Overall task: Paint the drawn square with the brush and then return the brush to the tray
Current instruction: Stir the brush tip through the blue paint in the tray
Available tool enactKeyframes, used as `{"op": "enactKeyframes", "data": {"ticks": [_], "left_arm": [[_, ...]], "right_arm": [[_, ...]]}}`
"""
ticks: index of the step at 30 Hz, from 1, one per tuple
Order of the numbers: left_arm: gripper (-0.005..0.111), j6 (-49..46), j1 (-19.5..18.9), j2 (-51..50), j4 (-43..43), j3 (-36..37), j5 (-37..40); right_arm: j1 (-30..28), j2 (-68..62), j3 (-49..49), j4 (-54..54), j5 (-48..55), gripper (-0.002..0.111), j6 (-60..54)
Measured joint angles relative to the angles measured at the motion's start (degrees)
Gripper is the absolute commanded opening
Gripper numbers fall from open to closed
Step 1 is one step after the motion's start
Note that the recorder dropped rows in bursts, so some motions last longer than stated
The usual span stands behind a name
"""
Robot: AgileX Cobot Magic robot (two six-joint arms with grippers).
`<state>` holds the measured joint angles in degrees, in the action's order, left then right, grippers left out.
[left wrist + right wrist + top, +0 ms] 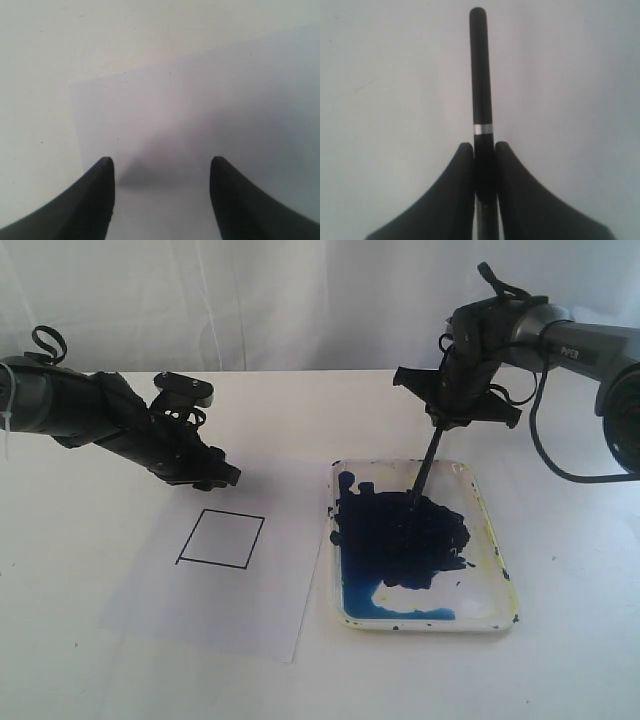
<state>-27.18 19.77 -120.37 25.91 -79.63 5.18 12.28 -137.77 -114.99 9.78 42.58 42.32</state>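
Table [560, 670]: white, with bare room in front of and to the right of the tray.
Sheet [230, 610]: flat, left of the tray. Its right edge runs just beside the tray's left rim; contact cannot be told.
Tray [487, 540]: long axis runs near to far. A dark blue blotch [400, 535] fills the middle, and the right rim is stained yellow.
Square [221, 539]: on the sheet, blank inside, well apart from the tray.
Left gripper [215, 478] [161, 162]: jaws wide, empty, low over the sheet's far edge beyond the square.
Right gripper [440, 415] [484, 146]: above the tray's far end, jaws narrow and clamped on the brush just below its white band [483, 129].
Brush [426, 465] [481, 75]: steep, long axis leaning up and to the right. The tip points down into the blotch, and the handle end sticks out above the jaws.
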Motion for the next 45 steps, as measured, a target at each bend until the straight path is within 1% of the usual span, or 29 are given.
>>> {"op": "enactKeyframes", "data": {"ticks": [4, 6, 8, 11, 13, 15, 20, 25, 28, 29, 30, 31, 32, 33, 34, 35, 36, 37, 40, 43, 45], "left_arm": [[0.06, 0.0, 0.0, 0.0, 0.0, 0.0, 0.0], [0.06, 0.0, 0.0, 0.0, 0.0, 0.0, 0.0], [0.06, 0.0, 0.0, 0.0, 0.0, 0.0, 0.0], [0.06, 0.0, 0.0, 0.0, 0.0, 0.0, 0.0], [0.06, 0.0, 0.0, 0.0, 0.0, 0.0, 0.0], [0.06, 0.0, 0.0, 0.0, 0.0, 0.0, 0.0], [0.06, 0.0, 0.0, 0.0, 0.0, 0.0, 0.0], [0.06, 0.0, 0.0, 0.0, 0.0, 0.0, 0.0], [0.06, 0.0, 0.0, 0.0, 0.0, 0.0, 0.0], [0.06, 0.0, 0.0, 0.0, 0.0, 0.0, 0.0], [0.06, 0.0, 0.0, 0.0, 0.0, 0.0, 0.0], [0.06, 0.0, 0.0, 0.0, 0.0, 0.0, 0.0], [0.06, 0.0, 0.0, 0.0, 0.0, 0.0, 0.0], [0.06, 0.0, 0.0, 0.0, 0.0, 0.0, 0.0], [0.06, 0.0, 0.0, 0.0, 0.0, 0.0, 0.0], [0.06, 0.0, 0.0, 0.0, 0.0, 0.0, 0.0], [0.06, 0.0, 0.0, 0.0, 0.0, 0.0, 0.0], [0.06, 0.0, 0.0, 0.0, 0.0, 0.0, 0.0], [0.06, 0.0, 0.0, 0.0, 0.0, 0.0, 0.0], [0.06, 0.0, 0.0, 0.0, 0.0, 0.0, 0.0], [0.06, 0.0, 0.0, 0.0, 0.0, 0.0, 0.0]], "right_arm": [[0.0, 0.0, 0.0, 0.0, 0.51, 0.013, 0.0], [0.0, 0.0, 0.0, 0.0, 0.56, 0.016, 0.0], [0.0, 0.0, 0.0, 0.0, 0.65, 0.022, 0.0], [0.0, 0.0, 0.0, 0.0, 0.69, 0.036, 0.0], [0.0, 0.0, 0.0, 0.0, 0.79, 0.042, 0.0], [0.0, 0.0, 0.0, 0.0, 0.79, 0.047, 0.0], [0.0, 0.0, 0.0, 0.19, 0.96, 0.048, -1.06], [-0.14, 1.1, -0.6, 0.55, 4.96, 0.048, -9.81], [-1.16, 3.02, -2.16, 0.04, 8.19, 0.047, -15.13], [-2.46, 4.41, -3.61, -1.97, 10.12, 0.047, -21.13], [-3.09, 5.01, -4.39, -3.46, 10.85, 0.047, -24.38], [-4.7, 5.78, -5.68, -9.03, 12.9, 0.047, -34.64], [-5.32, 5.8, -6.05, -12.45, 13.8, 0.047, -40.38], [-6.7, 5.9, -6.48, -18.59, 16.47, 0.047, -52.02], [-7.27, 5.9, -6.48, -20.49, 17.87, 0.047, -56.75], [-7.73, 5.9, -6.48, -23.49, 20.8, 0.047, -68.41], [-7.85, 5.9, -6.48, -24.62, 23.31, 0.047, -77.23], [-7.93, 5.9, -6.48, -24.93, 24.76, 0.047, -83.09], [-7.74, 5.9, -6.48, -25.92, 25.75, 0.047, -102.72], [-6.83, 5.9, -6.48, -26.26, 26.15, 0.047, -115.95], [-6.03, 5.9, -6.26, -26.26, 26.27, 0.047, -121.59]]}}
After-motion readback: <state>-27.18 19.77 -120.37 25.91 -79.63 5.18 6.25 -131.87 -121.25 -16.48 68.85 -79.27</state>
